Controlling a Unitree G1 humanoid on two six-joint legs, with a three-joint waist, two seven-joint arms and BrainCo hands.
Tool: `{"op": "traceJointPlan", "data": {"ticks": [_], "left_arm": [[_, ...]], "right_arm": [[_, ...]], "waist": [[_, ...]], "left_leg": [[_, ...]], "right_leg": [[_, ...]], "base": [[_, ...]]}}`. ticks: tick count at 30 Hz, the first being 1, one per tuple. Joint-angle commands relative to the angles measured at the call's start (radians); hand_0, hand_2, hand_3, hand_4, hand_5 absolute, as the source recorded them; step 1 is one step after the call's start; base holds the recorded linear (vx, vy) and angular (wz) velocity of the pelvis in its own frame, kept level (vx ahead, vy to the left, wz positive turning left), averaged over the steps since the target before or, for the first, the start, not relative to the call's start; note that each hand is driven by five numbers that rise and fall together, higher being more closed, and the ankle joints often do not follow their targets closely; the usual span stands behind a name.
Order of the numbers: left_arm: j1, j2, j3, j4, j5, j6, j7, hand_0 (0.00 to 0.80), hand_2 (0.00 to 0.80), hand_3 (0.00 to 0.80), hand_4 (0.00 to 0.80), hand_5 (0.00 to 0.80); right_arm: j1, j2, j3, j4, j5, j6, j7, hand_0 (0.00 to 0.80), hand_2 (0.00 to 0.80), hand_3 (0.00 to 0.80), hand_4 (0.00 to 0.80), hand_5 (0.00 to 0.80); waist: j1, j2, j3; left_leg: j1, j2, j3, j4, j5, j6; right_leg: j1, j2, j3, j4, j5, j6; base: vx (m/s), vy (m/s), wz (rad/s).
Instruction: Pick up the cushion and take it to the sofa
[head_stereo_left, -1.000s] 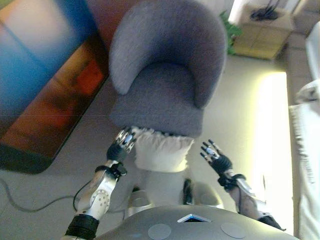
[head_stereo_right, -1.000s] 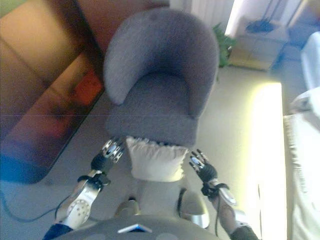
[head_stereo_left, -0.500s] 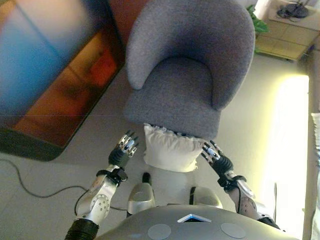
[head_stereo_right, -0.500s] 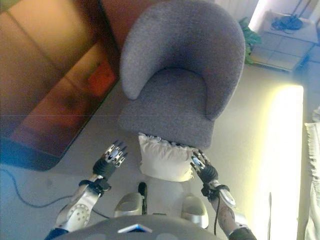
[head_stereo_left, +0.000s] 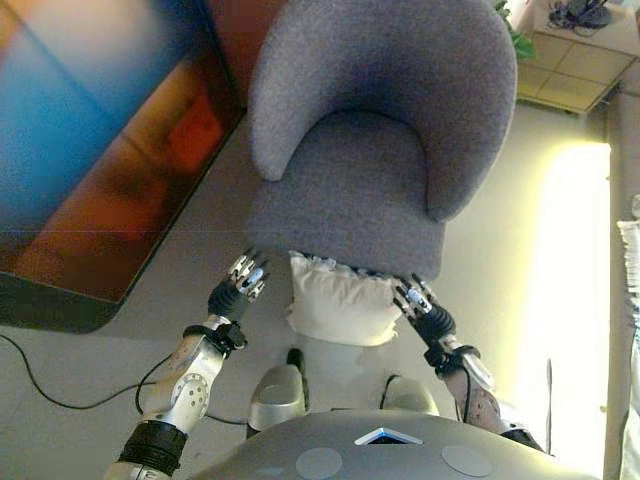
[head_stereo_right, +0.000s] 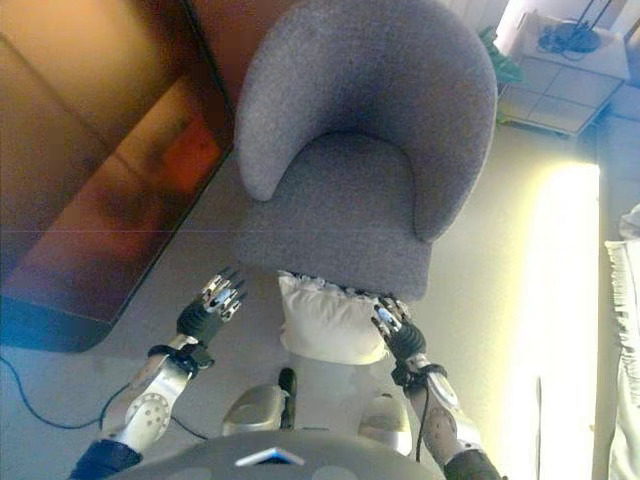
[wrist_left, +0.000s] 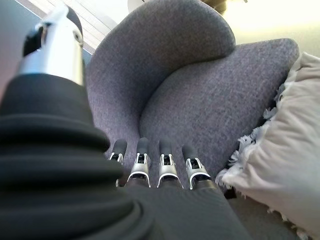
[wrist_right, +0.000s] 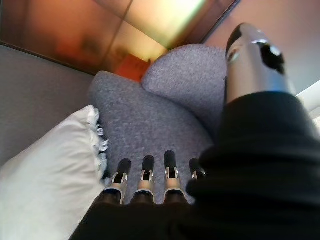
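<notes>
1. Left hand (head_stereo_left: 238, 287) hangs with fingers straight and spread, holding nothing, just beside the cushion's left edge.
2. Right hand (head_stereo_left: 420, 307) is also open-fingered, right at the cushion's right edge; whether it touches I cannot tell.
3. The white frilled cushion (head_stereo_left: 341, 303) leans on the floor against the front of the grey armchair (head_stereo_left: 370, 150), between both hands.

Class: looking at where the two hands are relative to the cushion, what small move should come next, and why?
Probably bring the left hand inward to the cushion. It is open, with a gap to the cushion's side, while the open right hand is already at the opposite edge, so the cushion is not yet gripped.
</notes>
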Motion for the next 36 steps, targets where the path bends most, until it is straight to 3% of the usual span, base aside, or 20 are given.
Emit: {"op": "traceJointPlan", "data": {"ticks": [1,3,5,7,8,10,13,17,19,23,26,30,33,36], "left_arm": [[0.028,0.041,0.041,-0.074,0.032,-0.035,-0.015,0.0,0.0,0.0,0.0,0.0],[0.021,0.042,0.046,-0.094,0.02,-0.023,0.006,0.0,0.0,0.0,0.0,0.0],[0.002,0.037,0.031,-0.093,0.013,-0.036,0.024,0.0,0.0,0.0,0.0,0.0],[-0.014,0.032,0.017,-0.092,0.014,-0.048,0.03,0.0,0.0,0.0,0.0,0.0],[-0.022,0.03,0.01,-0.089,0.014,-0.053,0.024,0.0,0.0,0.0,0.0,0.0],[-0.02,0.029,0.012,-0.105,0.015,-0.041,0.025,0.0,0.0,0.0,0.0,0.0],[-0.007,0.02,0.015,-0.105,0.03,-0.043,0.027,0.0,0.0,0.0,0.0,0.0],[0.008,0.021,0.024,-0.101,0.012,-0.046,0.072,0.0,0.0,0.0,0.0,0.0],[0.013,0.018,0.051,-0.092,-0.006,-0.044,0.081,0.0,0.0,0.0,0.0,0.0],[0.02,-0.009,0.068,-0.101,-0.009,-0.04,0.099,0.0,0.0,0.0,0.0,0.0],[0.026,-0.019,0.076,-0.103,-0.015,-0.031,0.094,0.0,0.0,0.0,0.0,0.0],[0.009,-0.028,0.072,-0.09,-0.021,-0.024,0.073,0.0,0.0,0.0,0.0,0.0],[-0.035,-0.033,0.055,-0.051,-0.003,-0.009,0.061,0.0,0.0,0.0,0.0,0.0],[-0.061,-0.036,0.052,-0.024,0.038,0.001,0.052,0.0,0.0,0.0,0.0,0.0]], "right_arm": [[0.028,0.024,0.024,-0.057,0.011,-0.046,0.014,0.0,0.0,0.0,0.0,0.0],[0.036,0.021,0.019,-0.044,0.003,-0.057,0.024,0.0,0.0,0.0,0.0,0.0],[0.019,0.019,0.019,-0.033,0.007,-0.068,0.029,0.0,0.0,0.0,0.0,0.0],[0.0,0.016,0.017,-0.032,0.018,-0.07,0.03,0.0,0.0,0.0,0.0,0.0],[-0.014,0.012,0.011,-0.037,0.023,-0.06,0.023,0.0,0.0,0.0,0.0,0.0],[-0.024,0.012,0.007,-0.038,0.02,-0.042,0.02,0.0,0.0,0.0,0.0,0.0],[-0.026,0.017,0.003,-0.03,0.004,-0.001,0.036,0.0,0.0,0.0,0.0,0.0],[-0.028,-0.007,0.021,-0.047,-0.023,0.053,0.048,0.0,0.0,0.0,0.0,0.0],[-0.035,-0.024,0.028,-0.057,-0.018,0.068,0.069,0.0,0.0,0.0,0.0,0.0],[-0.056,-0.045,0.03,-0.065,-0.04,0.066,0.062,0.0,0.0,0.0,0.0,0.0],[-0.067,-0.063,0.027,-0.07,-0.087,0.036,0.043,0.0,0.0,0.0,0.0,0.0],[-0.069,-0.072,0.021,-0.077,-0.123,-0.014,0.022,0.0,0.0,0.0,0.0,0.0],[-0.079,-0.074,0.009,-0.061,-0.148,-0.047,-0.017,0.0,0.0,0.0,0.0,0.0],[-0.083,-0.063,-0.002,-0.044,-0.166,-0.049,-0.047,0.0,0.0,0.0,0.0,0.0]], "waist": [[0.002,-0.015,0.004],[-0.009,-0.017,0.014],[-0.026,-0.032,0.029],[-0.042,-0.048,0.04],[-0.062,-0.059,0.045],[-0.074,-0.063,0.047],[-0.072,-0.072,0.032],[-0.081,-0.077,0.004],[-0.083,-0.071,-0.004],[-0.074,-0.066,-0.011],[-0.066,-0.058,-0.007],[-0.036,-0.022,-0.004],[-0.023,-0.016,0.01],[-0.028,-0.023,-0.005]], "left_leg": [[-0.002,-0.033,0.025,-0.047,0.031,0.061],[0.029,-0.035,0.035,-0.058,0.025,0.044],[0.041,-0.041,0.037,-0.056,0.004,0.031],[0.048,-0.047,0.036,-0.047,-0.027,0.021],[0.061,-0.051,0.022,-0.041,-0.053,0.011],[0.09,-0.039,0.009,-0.038,-0.075,0.004],[0.124,-0.012,0.001,-0.023,-0.091,-0.002],[0.184,0.063,-0.003,-0.001,-0.095,-0.032],[0.205,0.113,0.0,-0.003,-0.043,-0.054],[0.179,0.162,-0.021,0.082,0.062,-0.082],[0.138,0.169,-0.03,0.135,0.097,-0.086],[0.119,0.141,-0.055,-0.132,0.144,-0.11],[0.07,0.143,-0.059,-0.131,0.207,-0.134],[0.087,0.117,-0.042,-0.148,0.145,-0.114]], "right_leg": [[0.053,-0.057,-0.068,0.095,0.167,0.03],[0.04,-0.07,-0.103,-0.042,0.182,0.029],[0.004,-0.101,-0.098,-0.174,0.249,0.052],[-0.026,-0.125,-0.069,-0.3,0.32,0.082],[-0.055,-0.136,-0.016,-0.404,0.381,0.108],[-0.057,-0.14,0.019,-0.445,0.415,0.123],[-0.019,-0.134,0.011,-0.412,0.379,0.129],[0.008,-0.084,0.025,-0.368,0.31,0.121],[0.022,-0.036,0.027,-0.348,0.254,0.108],[0.062,0.02,0.005,-0.346,0.206,0.059],[0.09,0.03,-0.021,-0.339,0.178,0.031],[0.129,0.025,-0.071,-0.35,0.15,0.051],[0.165,0.016,-0.108,-0.365,0.14,0.058],[0.183,-0.023,-0.124,-0.371,0.15,0.081]], "base": [[0.127,0.023,-0.46],[0.139,-0.06,-0.5],[0.115,-0.163,-0.5],[0.158,-0.214,-0.44],[0.252,-0.221,-0.36],[0.291,-0.212,-0.06],[0.305,-0.201,0.42],[0.289,-0.236,0.35],[0.225,-0.24,-0.02],[0.122,-0.187,0.11],[0.066,-0.046,0.22],[0.062,0.146,0.33],[0.045,0.089,0.27],[0.111,0.123,0.09]]}}
